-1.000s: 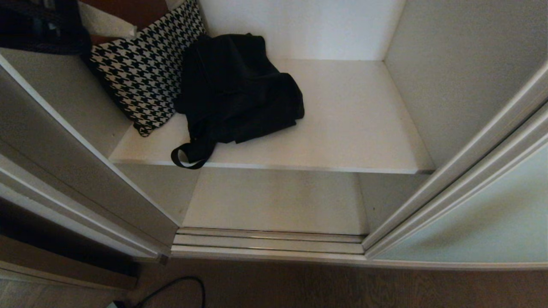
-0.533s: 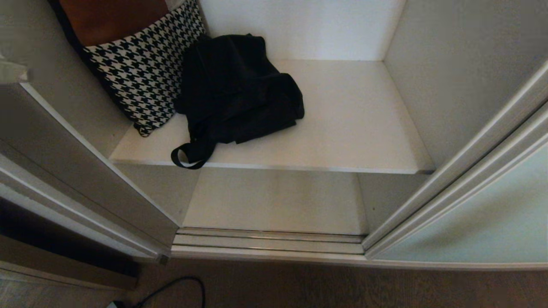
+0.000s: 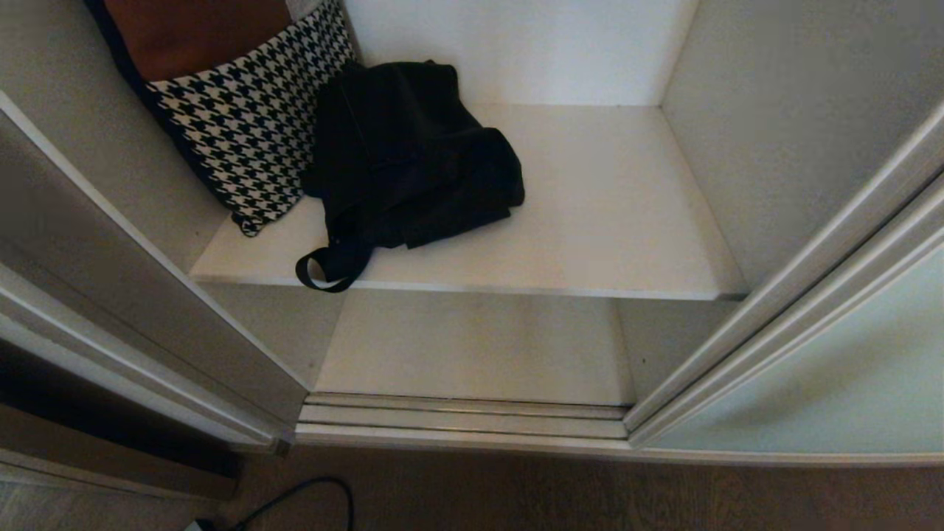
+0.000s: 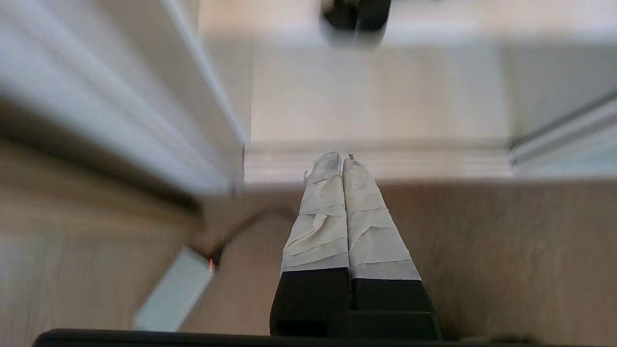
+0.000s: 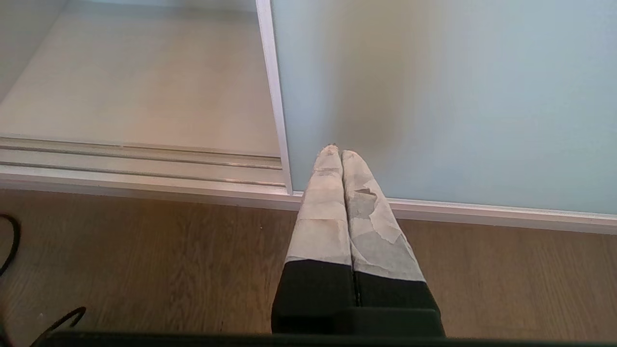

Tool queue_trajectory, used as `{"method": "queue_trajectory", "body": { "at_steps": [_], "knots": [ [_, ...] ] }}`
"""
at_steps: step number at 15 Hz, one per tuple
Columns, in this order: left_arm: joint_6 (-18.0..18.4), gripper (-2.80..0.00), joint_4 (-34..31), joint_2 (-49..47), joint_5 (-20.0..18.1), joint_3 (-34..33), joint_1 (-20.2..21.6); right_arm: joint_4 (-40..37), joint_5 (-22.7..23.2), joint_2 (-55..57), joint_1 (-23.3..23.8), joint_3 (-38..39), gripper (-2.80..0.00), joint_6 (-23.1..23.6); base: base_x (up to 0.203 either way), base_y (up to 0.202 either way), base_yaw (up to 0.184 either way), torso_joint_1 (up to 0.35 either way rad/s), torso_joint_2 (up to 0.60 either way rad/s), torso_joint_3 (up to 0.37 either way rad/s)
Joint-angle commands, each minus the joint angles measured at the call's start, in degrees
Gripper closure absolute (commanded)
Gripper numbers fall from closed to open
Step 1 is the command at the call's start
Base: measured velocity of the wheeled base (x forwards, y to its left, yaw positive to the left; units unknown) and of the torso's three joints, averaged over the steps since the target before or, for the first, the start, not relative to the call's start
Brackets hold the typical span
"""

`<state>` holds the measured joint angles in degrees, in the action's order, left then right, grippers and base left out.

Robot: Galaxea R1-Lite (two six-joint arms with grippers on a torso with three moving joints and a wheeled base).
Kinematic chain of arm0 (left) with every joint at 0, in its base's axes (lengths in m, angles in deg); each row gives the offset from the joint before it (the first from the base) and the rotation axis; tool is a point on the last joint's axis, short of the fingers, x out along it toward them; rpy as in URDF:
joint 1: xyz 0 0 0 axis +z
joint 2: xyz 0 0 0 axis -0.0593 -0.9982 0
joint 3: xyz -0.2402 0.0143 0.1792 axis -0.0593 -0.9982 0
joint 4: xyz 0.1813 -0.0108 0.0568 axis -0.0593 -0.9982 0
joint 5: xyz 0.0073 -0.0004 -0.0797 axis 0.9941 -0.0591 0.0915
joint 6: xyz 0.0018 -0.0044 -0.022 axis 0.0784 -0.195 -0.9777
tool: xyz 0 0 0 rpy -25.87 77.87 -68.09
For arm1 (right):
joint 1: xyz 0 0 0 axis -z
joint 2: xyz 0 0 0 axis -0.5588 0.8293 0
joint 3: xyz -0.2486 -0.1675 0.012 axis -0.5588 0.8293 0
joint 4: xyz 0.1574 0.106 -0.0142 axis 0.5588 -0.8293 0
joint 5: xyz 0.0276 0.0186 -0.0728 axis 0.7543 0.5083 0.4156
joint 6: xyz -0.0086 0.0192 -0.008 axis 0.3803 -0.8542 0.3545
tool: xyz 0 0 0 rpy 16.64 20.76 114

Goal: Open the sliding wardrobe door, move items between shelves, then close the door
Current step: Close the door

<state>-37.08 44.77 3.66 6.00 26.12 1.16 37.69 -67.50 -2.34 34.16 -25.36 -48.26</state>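
The wardrobe stands open. A houndstooth cushion (image 3: pixel 247 125) leans against the left wall on the upper shelf (image 3: pixel 612 214), and a floppy black bag (image 3: pixel 409 162) lies beside it, one strap loop hanging over the shelf's front edge. The lower shelf (image 3: pixel 472 346) is bare. The mint-green sliding door (image 3: pixel 833 376) is at the right, slid aside. Neither arm shows in the head view. My left gripper (image 4: pixel 341 156) is shut and empty, low over the wooden floor and pointing at the floor track. My right gripper (image 5: pixel 336 150) is shut and empty, near the door (image 5: pixel 434 96).
A ridged cream floor track (image 3: pixel 464 420) runs across the opening. A grey power brick (image 4: pixel 173 289) with a black cable (image 3: pixel 310 490) lies on the wooden floor at the left. The cushion's upper part is brown.
A dark shape at the head view's top left, in front of the cushion one second ago, has left that view. The cushion and the bag have not moved.
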Motion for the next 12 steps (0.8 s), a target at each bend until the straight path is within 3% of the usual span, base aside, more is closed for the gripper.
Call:
{"method": "queue_trajectory", "body": {
  "at_steps": [1, 6, 9, 10, 12],
  "knots": [
    [0.1, 0.0, 0.6, 14.0, 0.1, -12.8, 1.8, 0.0, 0.0, 0.0, 0.0, 0.0, 0.0, 0.0, 0.0, 0.0, 0.0, 0.0, 0.0, 0.0],
    [2.5, 0.0, 10.5, 30.3, 0.6, -37.9, 3.2, 0.0, 0.0, 0.0, 0.0, 0.1, 0.0, 0.0, 0.0, 0.0, 0.0, 0.0, 0.0, 0.0],
    [4.6, 0.0, 20.4, 32.5, 2.8, -50.7, 3.3, 0.0, 0.0, 0.0, 0.0, 0.1, 0.0, 0.0, 0.0, 0.0, 0.0, 0.0, 0.0, 0.0],
    [4.8, 0.0, 25.1, 32.7, 3.0, -53.2, 3.3, 0.0, 0.0, 0.0, 0.0, 0.1, 0.0, 0.0, 0.0, 0.0, 0.0, 0.0, 0.0, 0.0],
    [5.9, 0.0, 27.6, 32.8, 2.2, -54.1, 3.3, 0.0, 0.0, 0.0, 0.0, 0.1, 0.0, 0.0, 0.0, 0.0, 0.0, 0.0, 0.0, 0.0]
  ]
}}
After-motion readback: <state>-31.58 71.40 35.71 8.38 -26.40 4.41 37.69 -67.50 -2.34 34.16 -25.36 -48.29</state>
